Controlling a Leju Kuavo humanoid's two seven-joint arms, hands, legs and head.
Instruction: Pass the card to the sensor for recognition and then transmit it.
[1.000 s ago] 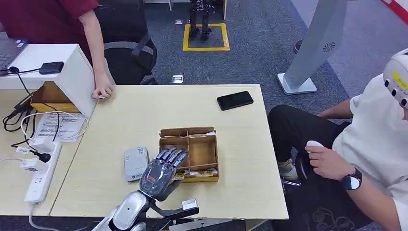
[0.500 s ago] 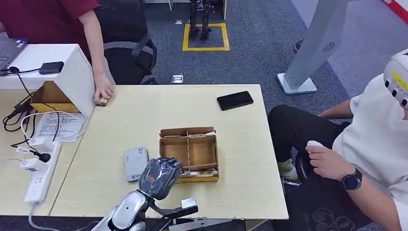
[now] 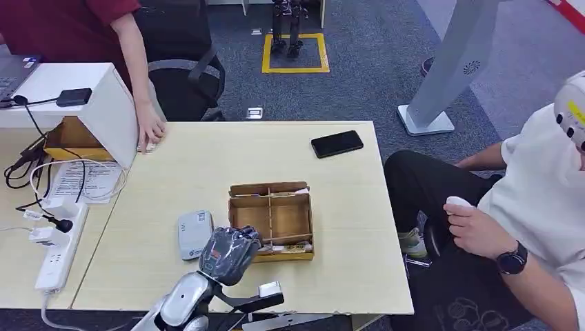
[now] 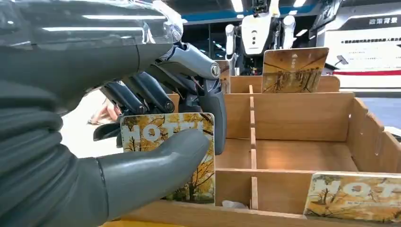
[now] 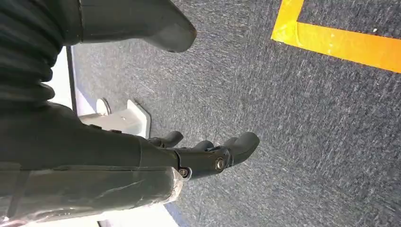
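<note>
**One card pinched at the tray's near-left corner**

Far left, a white box [image 3: 103, 103] stands on the pale table [image 3: 207, 158], with a person's hand [image 3: 150, 131] resting at its foot. Nearer the front edge lies a small grey sensor [image 3: 194, 234], flat on the tabletop. Just beside it, the left hand [image 3: 230, 254] is curled over the near-left compartment of the wooden tray [image 3: 290, 219] — thumb [image 4: 156, 161] on the printed face of a card [image 4: 189, 142], dark fingers [image 4: 142, 90] behind it, so the card is gripped between them. It stands upright on its long edge, long axis running along the tray's front wall, printed face towards the wrist camera. More cards stand in other compartments. A black phone [image 3: 336, 143] lies towards the table's far right. The right hand [image 5: 203, 153] hangs over grey carpet, fingers loosely curled and apart, holding nothing.
</note>
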